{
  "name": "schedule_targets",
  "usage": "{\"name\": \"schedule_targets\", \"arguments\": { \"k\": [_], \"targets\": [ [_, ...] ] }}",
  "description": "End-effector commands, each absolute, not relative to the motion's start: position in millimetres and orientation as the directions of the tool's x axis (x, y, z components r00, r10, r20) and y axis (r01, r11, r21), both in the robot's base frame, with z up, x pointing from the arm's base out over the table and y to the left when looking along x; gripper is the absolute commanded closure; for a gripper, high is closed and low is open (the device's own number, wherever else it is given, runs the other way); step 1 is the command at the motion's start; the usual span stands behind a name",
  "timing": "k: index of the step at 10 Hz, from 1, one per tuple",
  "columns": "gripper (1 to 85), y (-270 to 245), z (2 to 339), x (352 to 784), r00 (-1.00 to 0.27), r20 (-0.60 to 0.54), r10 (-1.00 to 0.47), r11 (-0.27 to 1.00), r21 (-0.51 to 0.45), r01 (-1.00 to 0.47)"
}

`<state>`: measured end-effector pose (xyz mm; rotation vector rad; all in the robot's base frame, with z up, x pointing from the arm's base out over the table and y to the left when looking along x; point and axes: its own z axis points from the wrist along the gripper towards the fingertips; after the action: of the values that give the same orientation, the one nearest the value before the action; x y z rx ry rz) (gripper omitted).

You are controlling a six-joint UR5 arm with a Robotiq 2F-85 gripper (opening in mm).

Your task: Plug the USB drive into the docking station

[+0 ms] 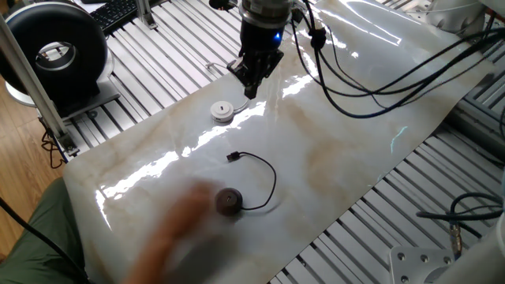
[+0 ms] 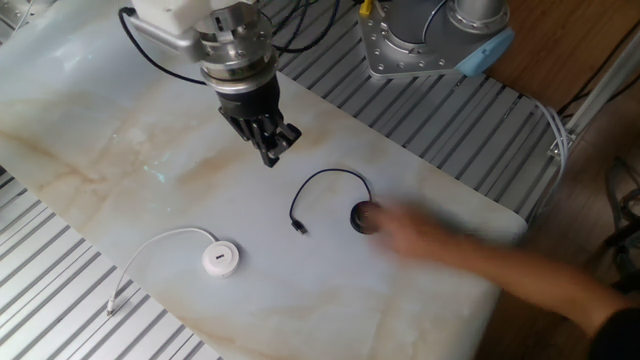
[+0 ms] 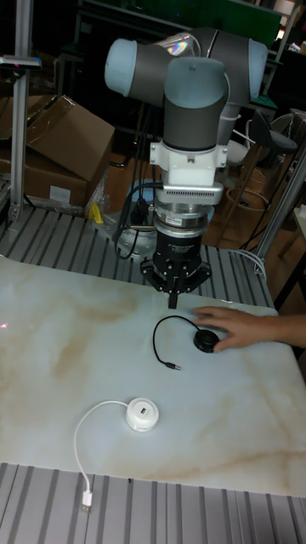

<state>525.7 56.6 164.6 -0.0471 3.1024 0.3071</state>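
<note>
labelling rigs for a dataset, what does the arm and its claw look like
The arm has grey rounded joints with pale blue caps, then a white block and a ribbed silver collar. Below sits a black claw with short dark fingers. A blue light glows on the wrist, and loose black cables hang off it.

Glare on table, hand motion-blurred

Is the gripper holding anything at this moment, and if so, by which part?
Nothing. The gripper hangs closed and empty above the table; the USB drive lies untouched, and a person's hand rests on the black puck.
</note>
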Motion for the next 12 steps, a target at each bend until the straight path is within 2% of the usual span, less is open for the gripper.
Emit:
{"name": "schedule_targets", "arguments": {
  "k": [1,5,7,9,12],
  "targets": [
    [84.3,51,150,522,-0.996,-0.068,-0.06,0.975,0.21,-0.073],
    [84.3,31,149,520,-0.995,-0.06,-0.08,0.984,0.155,-0.088],
    [84.3,7,143,519,-0.992,-0.057,-0.115,0.99,0.073,-0.119],
    [84.3,18,139,521,-0.99,-0.084,-0.113,0.984,0.132,-0.123],
    [84.3,17,148,514,-0.995,-0.031,-0.097,0.984,0.15,-0.1]
  ]
}}
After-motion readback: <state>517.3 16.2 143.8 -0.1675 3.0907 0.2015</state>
